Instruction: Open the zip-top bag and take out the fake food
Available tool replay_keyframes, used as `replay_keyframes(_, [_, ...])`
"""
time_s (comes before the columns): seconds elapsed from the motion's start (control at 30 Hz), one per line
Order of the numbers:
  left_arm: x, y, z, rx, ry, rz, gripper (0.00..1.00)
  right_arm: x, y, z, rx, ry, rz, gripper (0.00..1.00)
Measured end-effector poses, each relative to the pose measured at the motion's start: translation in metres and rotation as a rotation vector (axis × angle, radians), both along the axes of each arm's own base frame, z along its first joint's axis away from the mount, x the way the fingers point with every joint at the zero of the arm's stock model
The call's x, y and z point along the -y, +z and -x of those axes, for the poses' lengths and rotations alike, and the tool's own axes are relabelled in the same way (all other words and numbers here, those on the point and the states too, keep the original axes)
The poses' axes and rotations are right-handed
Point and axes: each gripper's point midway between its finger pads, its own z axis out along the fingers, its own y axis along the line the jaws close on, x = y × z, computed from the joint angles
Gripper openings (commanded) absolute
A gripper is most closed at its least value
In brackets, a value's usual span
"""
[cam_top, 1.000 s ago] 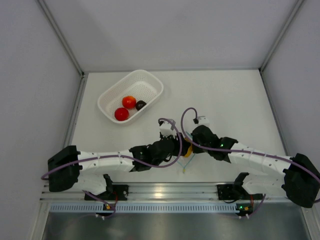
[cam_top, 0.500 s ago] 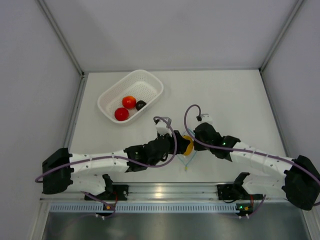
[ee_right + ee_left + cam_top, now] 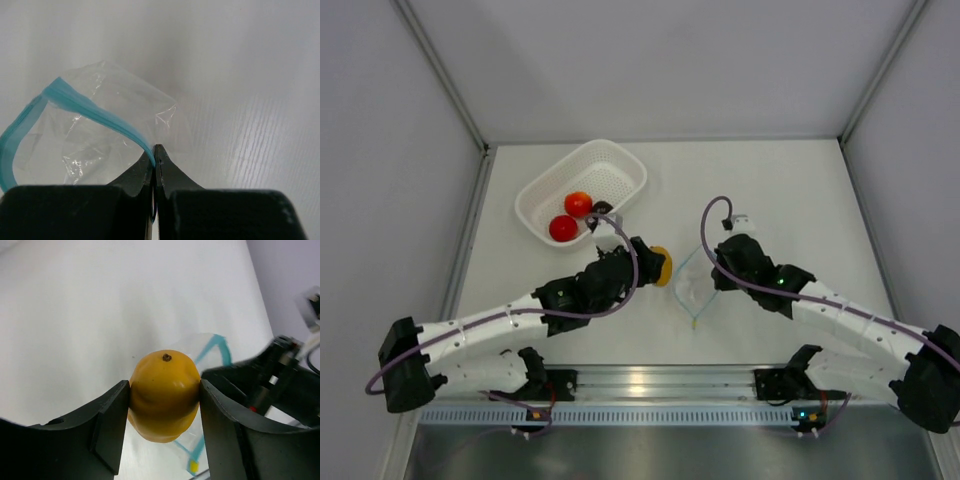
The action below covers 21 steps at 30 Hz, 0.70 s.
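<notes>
Your left tool [image 3: 164, 407] is closed on the yellow-orange piece [image 3: 162, 385] of fake food. One finger presses against each side, and the stem dimple faces the wrist camera. In the top view the tool holds this piece outside the zip-top bag [image 3: 692, 290], just left of it and near the white perforated basket [image 3: 625, 165]. The basket stands at the far left of the worktop [image 3: 790, 200]. It contains the orange-red tomato [image 3: 578, 203] and the shiny red ball [image 3: 563, 228]; a dark piece [image 3: 596, 210] beside them is partly hidden by your left arm. Your right tool [image 3: 154, 150] is pinched narrow on the bag's light blue zip strip [image 3: 75, 105], its fingertips meeting over the plastic. The bag lies near the middle of the worktop, right of the yellow-orange piece, with its zip strip curving in an open loop.
</notes>
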Motion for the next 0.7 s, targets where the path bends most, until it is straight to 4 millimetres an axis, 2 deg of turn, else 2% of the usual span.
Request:
replay_keyframes(0.13, [-0.042, 0.001, -0.038, -0.016, 0.131, -0.041, 0.00, 0.006, 0.012, -0.002, 0.024, -0.010, -0.008, 0.00])
replay_keyframes(0.23, [-0.075, 0.011, -0.068, -0.018, 0.234, -0.063, 0.00, 0.009, 0.016, -0.001, 0.031, -0.011, -0.006, 0.00])
replay_keyframes(0.43, [-0.119, 0.035, -0.130, -0.018, 0.373, -0.075, 0.00, 0.013, 0.020, 0.002, 0.036, -0.006, -0.001, 0.00])
replay_keyframes(0.53, [-0.135, 0.031, -0.166, -0.047, 0.425, -0.108, 0.00, 0.016, 0.023, 0.004, 0.044, 0.000, -0.002, 0.00])
replay_keyframes(0.7, [-0.153, 0.010, -0.231, -0.124, 0.455, -0.143, 0.00, 0.020, 0.032, 0.010, 0.061, 0.015, -0.007, 0.00])
